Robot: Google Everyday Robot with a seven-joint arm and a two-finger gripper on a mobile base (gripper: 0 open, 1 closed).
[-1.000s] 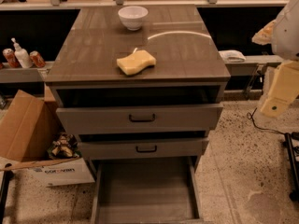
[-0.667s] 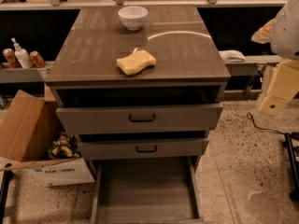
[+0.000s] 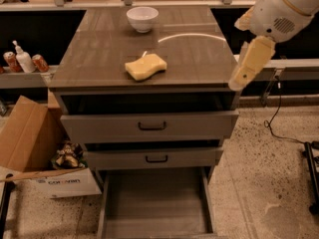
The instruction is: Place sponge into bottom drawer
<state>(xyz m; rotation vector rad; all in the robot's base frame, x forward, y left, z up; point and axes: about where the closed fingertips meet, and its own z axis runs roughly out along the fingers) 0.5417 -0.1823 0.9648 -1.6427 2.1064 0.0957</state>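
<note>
The pale yellow sponge (image 3: 145,66) lies flat on the cabinet top (image 3: 99,59), near its front middle. The bottom drawer (image 3: 157,203) is pulled far out at floor level; its flat floor holds nothing. The two drawers above it, with black handles, are pulled out a little. My cream-coloured gripper (image 3: 244,71) hangs at the cabinet's right front corner, to the right of the sponge and well apart from it. It points down and holds nothing that I can see.
A white bowl (image 3: 142,19) stands at the back of the cabinet top. An open cardboard box (image 3: 30,138) sits on the floor at the left. Cans and a bottle (image 3: 22,59) stand on a left shelf. A cable (image 3: 276,113) runs over the floor at the right.
My arm has swung left, bringing the gripper from well right of the cabinet to its right front corner. The sponge and drawers have not moved.
</note>
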